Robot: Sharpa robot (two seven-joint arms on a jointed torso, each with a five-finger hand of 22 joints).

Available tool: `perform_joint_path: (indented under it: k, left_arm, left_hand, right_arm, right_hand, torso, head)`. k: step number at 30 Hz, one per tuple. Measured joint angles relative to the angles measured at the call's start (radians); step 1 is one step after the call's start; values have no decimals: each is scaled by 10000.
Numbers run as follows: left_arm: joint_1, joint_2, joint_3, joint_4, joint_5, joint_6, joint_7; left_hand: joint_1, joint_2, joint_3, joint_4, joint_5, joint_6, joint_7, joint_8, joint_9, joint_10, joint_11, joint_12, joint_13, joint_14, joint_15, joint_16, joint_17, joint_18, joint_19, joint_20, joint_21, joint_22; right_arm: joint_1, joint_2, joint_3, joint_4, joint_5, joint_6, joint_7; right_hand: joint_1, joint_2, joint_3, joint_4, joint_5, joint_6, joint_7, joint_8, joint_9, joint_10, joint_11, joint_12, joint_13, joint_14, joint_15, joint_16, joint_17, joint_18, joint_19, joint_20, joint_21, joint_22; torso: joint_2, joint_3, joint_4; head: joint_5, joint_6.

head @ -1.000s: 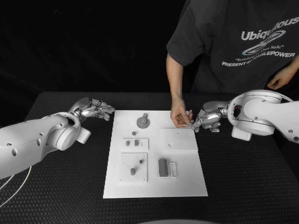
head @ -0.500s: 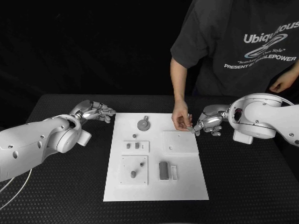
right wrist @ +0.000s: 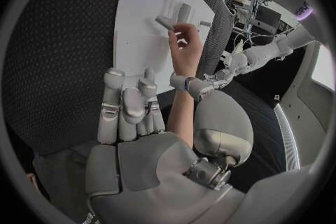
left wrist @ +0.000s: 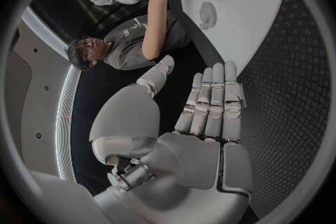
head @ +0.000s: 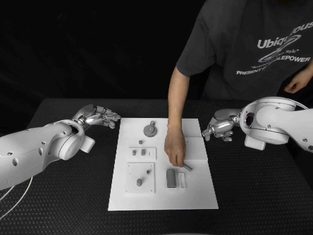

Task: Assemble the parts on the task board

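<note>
Head view shows that no robot hand is on the parts now, so I judge the step in hand is to wait: a person's hand [head: 175, 155] is at the middle of the board [head: 199, 196], touching a small grey part [head: 188, 167]. To do it well, both hands should stay off the board until this hand leaves, then reach slowly.

At the left of the frame, the left hand [head: 99, 115] sits just beside the board's upper left corner, fingers straight and close together, holding nothing. At the right, the right hand [head: 218, 128] is near the board's upper right edge, fingers half curled, also holding nothing.
</note>
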Motion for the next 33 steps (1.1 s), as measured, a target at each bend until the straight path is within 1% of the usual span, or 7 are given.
perform_joint_path:
  k: [20,21,22,24,25,27,33]
  left_arm:
    - [-2,18,0,-7,0,2,10]
    - [-2,18,0,-7,0,2,10]
    - [-2,17,0,-6,0,2,10]
    - [-2,17,0,-5,0,2,10]
    - [-2,17,0,-5,0,2,10]
    - [-2,17,0,-5,0,2,10]
    - [-2,12,0,-5,0,2,11]
  left_hand:
    - [0,0,0,0,0,0,0,38,1,0,0,0,1,0,0,0,17,-5,0,0,0,0]
    - [0,0,0,0,0,0,0,38,1,0,0,0,1,0,0,0,18,-7,0,0,0,0]
    - [0,0,0,0,0,0,0,38,2,0,0,0,1,0,0,0,18,-8,0,0,0,0]
    - [0,0,0,0,0,0,0,38,2,0,0,0,1,0,0,0,18,-9,0,0,0,0]
    - [0,0,0,0,0,0,0,38,2,0,0,0,1,0,0,0,18,-10,0,0,0,0]
    - [0,0,0,0,0,0,0,38,2,0,0,0,2,0,0,0,18,-12,0,0,0,0]
    - [0,0,0,0,0,0,0,38,2,0,0,0,2,0,0,0,27,-24,0,0,0,0]
  right_arm:
    - [0,27,1,252,-28,-13,31]
    - [0,36,1,253,-28,-12,31]
    - [-1,46,1,255,-30,-12,32]
    - [-1,76,-2,260,-30,-8,33]
    - [-1,93,-6,263,-31,-7,34]
    - [-1,109,-12,263,-31,-3,36]
    - [-3,119,-24,253,-33,13,40]
  right_hand:
    - [455,123,-299,411,-2857,26,33,37,-14,0,0,0,-12,-1,2,-1,17,0,0,1,-1,0]
    - [440,107,-465,404,-3183,26,34,37,-9,1,-6,25,-10,1,12,-1,25,1,3,5,2,0]
    - [218,-115,-1141,264,-4413,25,34,37,10,-12,-24,73,-6,26,94,-1,54,2,28,29,30,0]
    - [478,-37,-866,356,-7600,25,34,90,83,-31,-41,78,-6,-30,21,-1,59,1,-17,-14,-44,0]
    - [523,-51,-715,428,-8262,24,35,92,95,-31,-40,79,-6,-45,-4,-1,59,0,-41,-38,-62,0]
    - [547,-75,-611,507,-8532,24,35,92,97,-32,-40,79,-6,-34,-44,-1,59,-3,-59,-55,-63,0]
    - [587,-35,-516,546,-8587,23,35,92,96,-32,-40,79,-6,-31,-47,-1,59,-13,-61,-55,-64,0]
  torso:
    - [0,-3,-7]
    - [1,-4,-7]
    - [0,-4,-7]
    - [0,-3,-7]
    - [0,-3,-7]
    - [0,-3,-5]
    - [0,-9,0]
  head:
    - [-30,-9]
    - [-32,-5]
    - [-35,-3]
    - [-37,-2]
    - [-38,-1]
    - [-38,-1]
    - [-51,-1]
